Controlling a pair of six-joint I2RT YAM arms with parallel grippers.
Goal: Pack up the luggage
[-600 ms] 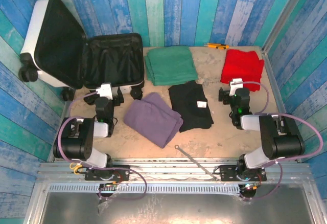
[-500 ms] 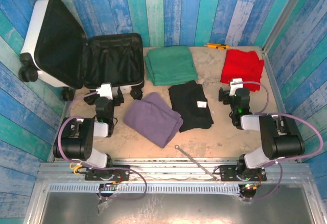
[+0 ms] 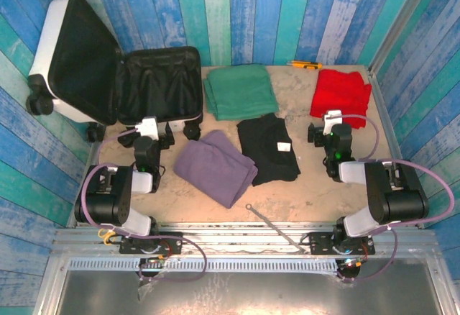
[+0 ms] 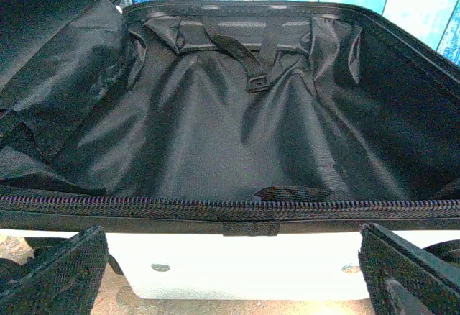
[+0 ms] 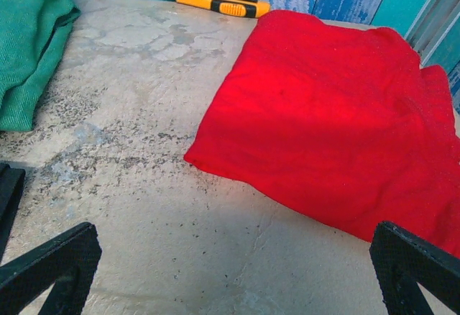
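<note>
Luggage (image 3: 118,74) open; left wrist view adds buckled strap (image 4: 248,60) inside

Robotics test cell, built as a set: 2 robot arms, the left arm (image 3: 108,196) and the right arm (image 3: 392,200), stand bolted to an aluminium rail (image 3: 237,237) at the near edge of a mottled beige surface (image 3: 316,185). Walls (image 3: 237,13) finished as weathered blue and turquoise planks box the surface in on 3 sides. On it lie an open white hard-shell suitcase (image 3: 49,42), a folded green garment (image 3: 239,90) and an orange utility knife (image 3: 305,64).
</note>
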